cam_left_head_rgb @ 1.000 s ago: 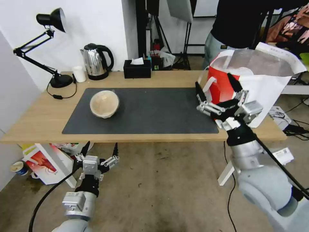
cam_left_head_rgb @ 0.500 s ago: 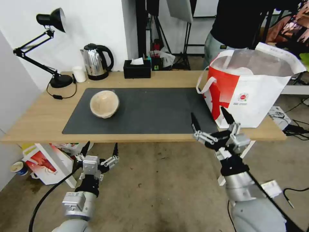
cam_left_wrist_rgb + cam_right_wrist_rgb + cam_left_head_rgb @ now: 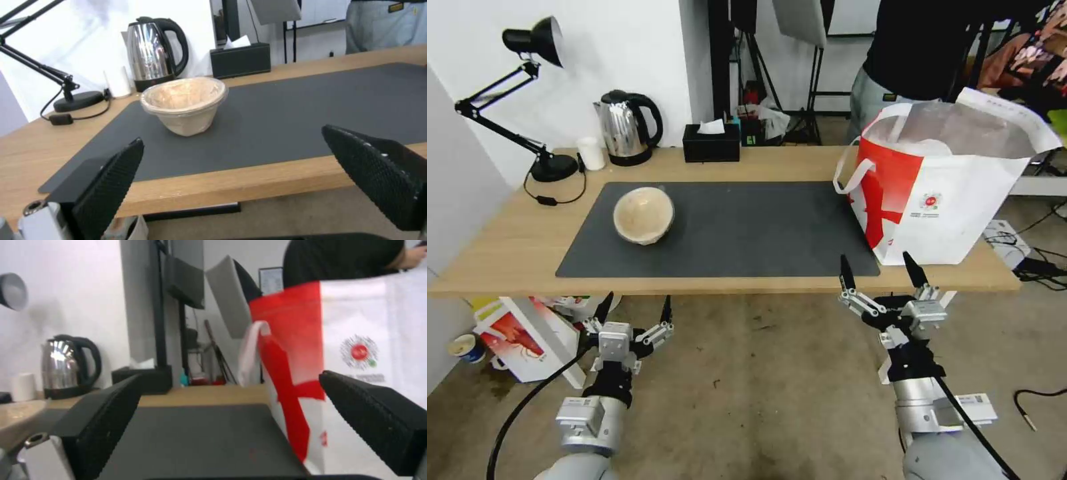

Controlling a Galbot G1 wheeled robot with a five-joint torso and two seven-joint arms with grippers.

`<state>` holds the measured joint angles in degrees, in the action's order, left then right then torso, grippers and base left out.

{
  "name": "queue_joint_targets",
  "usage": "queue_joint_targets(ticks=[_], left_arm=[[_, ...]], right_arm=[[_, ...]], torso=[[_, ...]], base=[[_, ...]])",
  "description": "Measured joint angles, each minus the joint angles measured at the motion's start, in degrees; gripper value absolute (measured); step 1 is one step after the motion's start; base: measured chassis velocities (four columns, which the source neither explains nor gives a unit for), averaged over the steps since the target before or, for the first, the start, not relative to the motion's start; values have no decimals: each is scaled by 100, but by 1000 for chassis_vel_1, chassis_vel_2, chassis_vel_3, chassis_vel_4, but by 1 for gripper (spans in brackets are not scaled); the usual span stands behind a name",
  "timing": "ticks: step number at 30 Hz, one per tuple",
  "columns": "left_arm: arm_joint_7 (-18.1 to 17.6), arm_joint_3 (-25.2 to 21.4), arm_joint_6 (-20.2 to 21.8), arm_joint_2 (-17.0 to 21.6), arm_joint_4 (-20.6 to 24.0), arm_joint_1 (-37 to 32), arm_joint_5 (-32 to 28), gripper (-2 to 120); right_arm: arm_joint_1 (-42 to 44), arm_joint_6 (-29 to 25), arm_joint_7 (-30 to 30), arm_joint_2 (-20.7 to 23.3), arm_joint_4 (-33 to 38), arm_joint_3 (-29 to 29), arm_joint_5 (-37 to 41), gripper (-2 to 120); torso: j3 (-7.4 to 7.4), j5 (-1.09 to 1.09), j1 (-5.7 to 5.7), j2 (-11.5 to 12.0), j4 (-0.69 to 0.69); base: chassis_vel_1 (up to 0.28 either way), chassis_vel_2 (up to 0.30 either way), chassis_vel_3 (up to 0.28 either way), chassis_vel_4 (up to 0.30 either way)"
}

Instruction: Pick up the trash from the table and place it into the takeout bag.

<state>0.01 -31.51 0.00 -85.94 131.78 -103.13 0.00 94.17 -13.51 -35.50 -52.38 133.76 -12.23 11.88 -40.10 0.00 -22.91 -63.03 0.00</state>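
One piece of trash, a round beige bowl [image 3: 643, 215] [image 3: 184, 105], stands upright on the left part of the dark grey mat [image 3: 747, 227] on the table [image 3: 514, 233]. The takeout bag [image 3: 947, 193] [image 3: 356, 373], white with a red side panel, stands open at the table's right end. My left gripper [image 3: 637, 303] [image 3: 231, 136] hangs open below the table's front edge, in front of the bowl. My right gripper [image 3: 876, 263] [image 3: 229, 376] is open and holds nothing, low at the front edge, just before the bag's red corner.
Along the table's back edge stand a black desk lamp [image 3: 527, 100], a small white cup [image 3: 590, 153], a steel kettle [image 3: 627, 127] and a black tissue box [image 3: 712, 141]. A white-and-red carton [image 3: 520, 337] sits on the floor at the left. A person [image 3: 920, 47] stands behind the bag.
My right gripper has dropped from in front of the bag's red panel down to the table's front edge, staying open. The left arm and the bowl have not moved.
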Motion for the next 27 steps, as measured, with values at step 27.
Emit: queue_joint_targets(ticks=[27], left_arm=[[0, 0, 0, 0, 0, 0, 0, 100]], right_arm=[[206, 456, -712, 92, -179, 219, 291, 100]], torso=[[0, 0, -1, 0, 0]], base=[[0, 0, 0, 0]])
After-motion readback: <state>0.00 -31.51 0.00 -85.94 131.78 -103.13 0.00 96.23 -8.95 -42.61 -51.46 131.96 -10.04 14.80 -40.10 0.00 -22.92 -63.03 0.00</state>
